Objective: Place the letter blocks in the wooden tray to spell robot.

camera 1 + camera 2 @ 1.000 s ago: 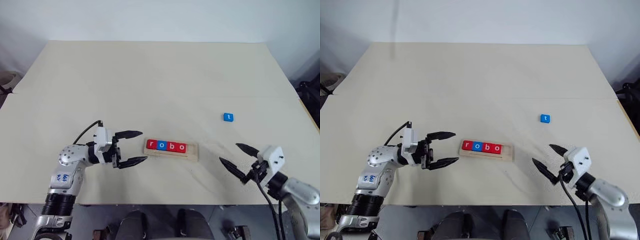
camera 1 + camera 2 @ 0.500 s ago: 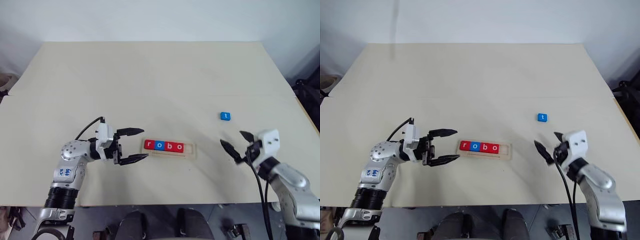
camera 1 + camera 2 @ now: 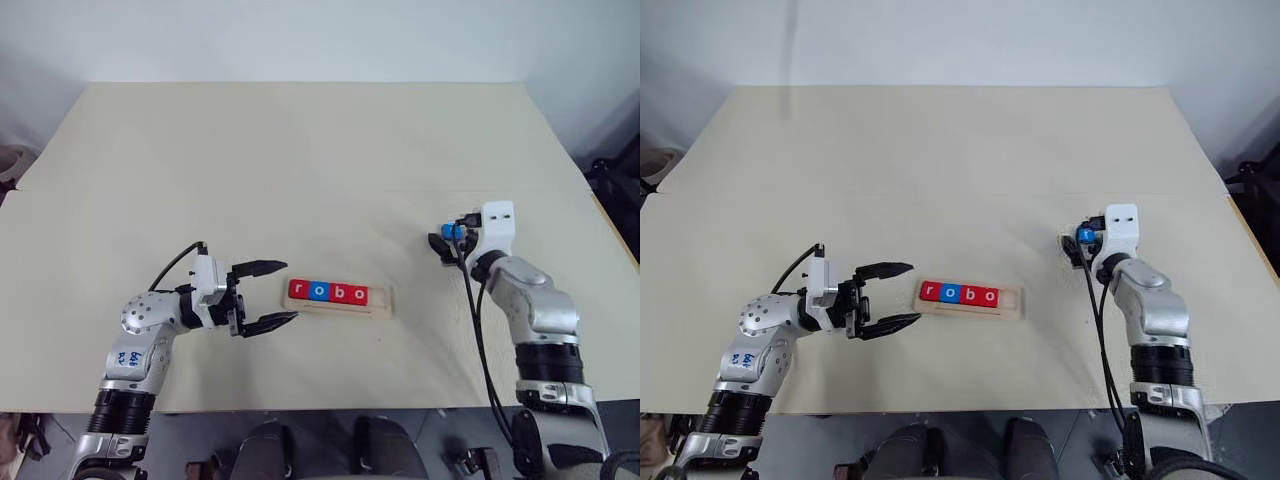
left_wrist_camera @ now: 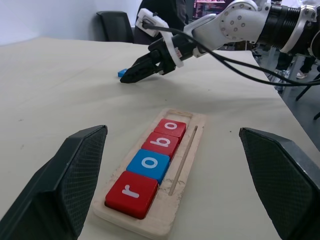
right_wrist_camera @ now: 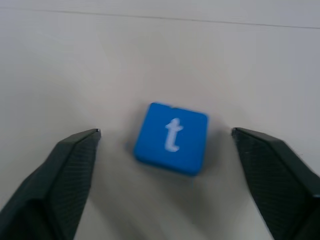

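Four letter blocks reading r (image 3: pixel 298 290), o (image 3: pixel 317 291), b (image 3: pixel 340 293), o (image 3: pixel 360 294) lie in a row in the wooden tray (image 3: pixel 384 298), whose right end slot is bare. My left gripper (image 3: pixel 288 291) hovers open just off the tray's left end, pointing along it. A blue letter block with a white t (image 5: pixel 172 137) lies flat on the table to the right of the tray. My right gripper (image 3: pixel 449 238) is open, one finger on each side of the t block with a gap on both sides.
The cream table (image 3: pixel 300 170) stretches wide behind the tray, with a seam running across it. Its front edge lies just below both arms. Black cables trail from both wrists.
My right arm has swung forward from the table's front edge to the t block, and its fingers now straddle it, slightly wider. The left gripper has held still.
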Controlling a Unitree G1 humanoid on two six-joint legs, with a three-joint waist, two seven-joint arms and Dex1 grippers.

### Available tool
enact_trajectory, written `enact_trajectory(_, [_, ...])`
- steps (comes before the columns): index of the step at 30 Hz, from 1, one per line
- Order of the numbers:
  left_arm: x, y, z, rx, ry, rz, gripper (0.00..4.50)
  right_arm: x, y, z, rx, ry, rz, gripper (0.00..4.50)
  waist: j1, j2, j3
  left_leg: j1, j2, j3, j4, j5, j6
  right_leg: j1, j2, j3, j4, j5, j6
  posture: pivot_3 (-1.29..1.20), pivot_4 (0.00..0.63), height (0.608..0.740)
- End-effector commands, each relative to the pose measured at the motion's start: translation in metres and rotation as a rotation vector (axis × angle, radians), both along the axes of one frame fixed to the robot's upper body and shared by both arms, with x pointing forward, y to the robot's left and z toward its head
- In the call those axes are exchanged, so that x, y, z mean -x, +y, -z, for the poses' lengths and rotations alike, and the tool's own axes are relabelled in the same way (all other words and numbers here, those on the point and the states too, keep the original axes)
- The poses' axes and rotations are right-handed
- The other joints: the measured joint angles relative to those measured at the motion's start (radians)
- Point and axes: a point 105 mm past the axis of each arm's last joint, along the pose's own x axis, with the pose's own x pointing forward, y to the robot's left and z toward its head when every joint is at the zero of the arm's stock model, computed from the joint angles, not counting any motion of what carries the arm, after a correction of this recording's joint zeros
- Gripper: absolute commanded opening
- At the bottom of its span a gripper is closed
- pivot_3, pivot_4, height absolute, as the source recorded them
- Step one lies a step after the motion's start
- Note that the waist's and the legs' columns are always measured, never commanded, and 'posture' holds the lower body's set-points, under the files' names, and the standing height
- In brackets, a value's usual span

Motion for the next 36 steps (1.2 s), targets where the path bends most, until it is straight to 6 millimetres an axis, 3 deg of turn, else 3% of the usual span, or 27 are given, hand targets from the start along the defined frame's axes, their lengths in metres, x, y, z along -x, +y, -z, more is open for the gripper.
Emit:
enact_trajectory(1, [0.004, 0.001, -0.009, 0.004, -0.045, -0.005, 4.5, 0.0, -0.003, -0.002, -0.002, -0.014, 0.037, 3.24, 0.0, 0.0, 0.0, 0.0, 0.0, 0.0, 0.0, 0.0, 0.0, 0.0, 0.0, 0.0, 0.0, 0.0, 0.0, 0.0, 0.15, 0.74])
enact_trajectory(6, [0.004, 0.0, -0.009, 0.005, -0.041, -0.003, 4.5, 0.004, 0.005, -0.002, -0.018, -0.014, 0.01, 1.5, 0.003, 0.0, 0.0, 0.0, 0.0, 0.0, 0.0, 0.0, 0.0, 0.0, 0.0, 0.0, 0.0, 0.0, 0.0, 0.0, 0.15, 0.74])
enact_trajectory(11, [0.003, -0.001, -0.009, 0.008, -0.039, 0.004, 4.5, 0.016, 0.004, -0.015, -0.011, -0.042, 0.004, 1.47, 0.003, 0.0, 0.0, 0.0, 0.0, 0.0, 0.0, 0.0, 0.0, 0.0, 0.0, 0.0, 0.0, 0.0, 0.0, 0.0, 0.15, 0.74])
enact_trajectory(16, [0.005, -0.003, -0.007, 0.014, -0.022, 0.025, 4.5, 0.052, 0.021, -0.024, -0.035, -0.046, -0.06, 1.47, 0.004, 0.0, 0.0, -0.001, 0.0, -0.001, -0.001, 0.0, 0.0, -0.001, 0.0, 0.0, -0.001, 0.0, 0.0, 0.0, 0.15, 0.74])
enact_trajectory(24, [0.012, -0.003, -0.008, 0.02, -0.011, 0.047, 4.5, 0.118, 0.057, -0.005, -0.108, 0.034, -0.126, 1.47, 0.004, 0.0, 0.0, -0.001, 0.0, -0.003, -0.001, 0.0, 0.0, -0.001, 0.0, 0.0, -0.001, 0.0, 0.0, 0.0, 0.15, 0.74])
enact_trajectory(29, [0.013, 0.0, -0.009, 0.007, -0.006, 0.055, 4.5, 0.131, 0.067, 0.01, -0.129, 0.087, -0.138, 1.47, 0.003, 0.0, 0.0, -0.001, 0.0, -0.003, -0.001, 0.0, 0.001, -0.001, 0.0, 0.001, -0.001, 0.0, 0.0, 0.0, 0.15, 0.74])
enact_trajectory(36, [0.012, 0.003, -0.01, -0.007, -0.01, 0.056, 4.5, 0.132, 0.062, 0.007, -0.156, 0.096, -0.198, 3.78, 0.004, 0.0, 0.0, -0.001, 0.0, -0.003, -0.001, -0.001, 0.001, -0.001, 0.0, 0.001, -0.001, 0.0, 0.0, 0.0, 0.15, 0.74])
